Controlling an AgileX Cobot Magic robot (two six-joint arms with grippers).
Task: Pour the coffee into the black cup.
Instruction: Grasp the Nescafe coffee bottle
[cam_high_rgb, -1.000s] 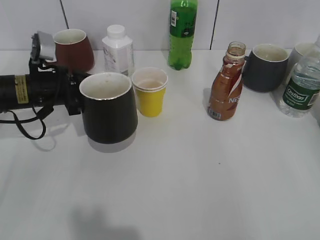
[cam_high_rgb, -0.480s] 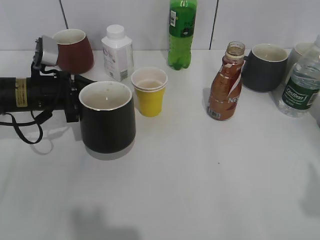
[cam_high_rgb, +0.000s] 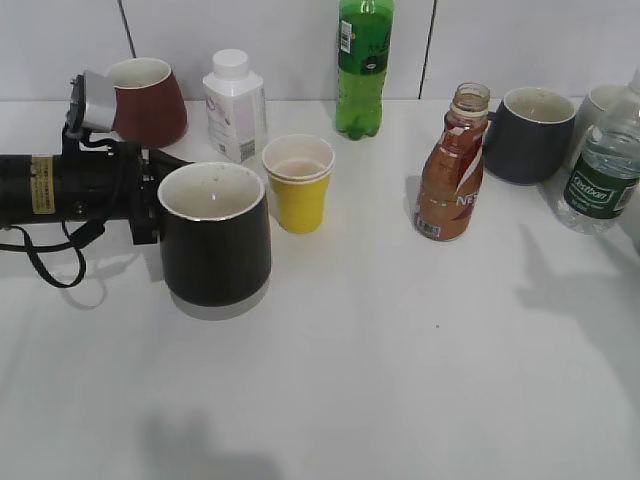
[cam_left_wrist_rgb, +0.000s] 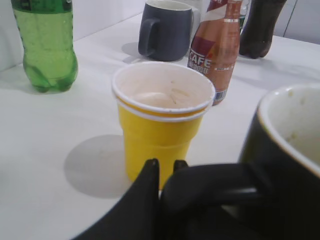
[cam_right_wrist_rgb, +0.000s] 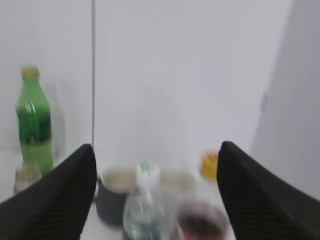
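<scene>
The black cup (cam_high_rgb: 215, 235) stands upright at the left of the table, with a pale rim and a whitish inside; it also fills the right of the left wrist view (cam_left_wrist_rgb: 287, 150). My left gripper (cam_high_rgb: 150, 205) comes in from the left and is shut on the cup's handle (cam_left_wrist_rgb: 165, 167). The coffee bottle (cam_high_rgb: 453, 170) stands uncapped at centre right, with a brown label and dark liquid, and shows in the left wrist view (cam_left_wrist_rgb: 215, 47). My right gripper (cam_right_wrist_rgb: 155, 147) is open and empty above the right end of the table, and is out of the exterior view.
A yellow paper cup (cam_high_rgb: 300, 185) stands right beside the black cup. Along the back are a maroon mug (cam_high_rgb: 148, 100), a white bottle (cam_high_rgb: 235, 105), a green soda bottle (cam_high_rgb: 365, 65), a dark grey mug (cam_high_rgb: 530, 135) and a water bottle (cam_high_rgb: 600, 175).
My left gripper shifted the black cup slightly toward the front of the table and set it level, then held still. A shadow has spread over the table at the right.
</scene>
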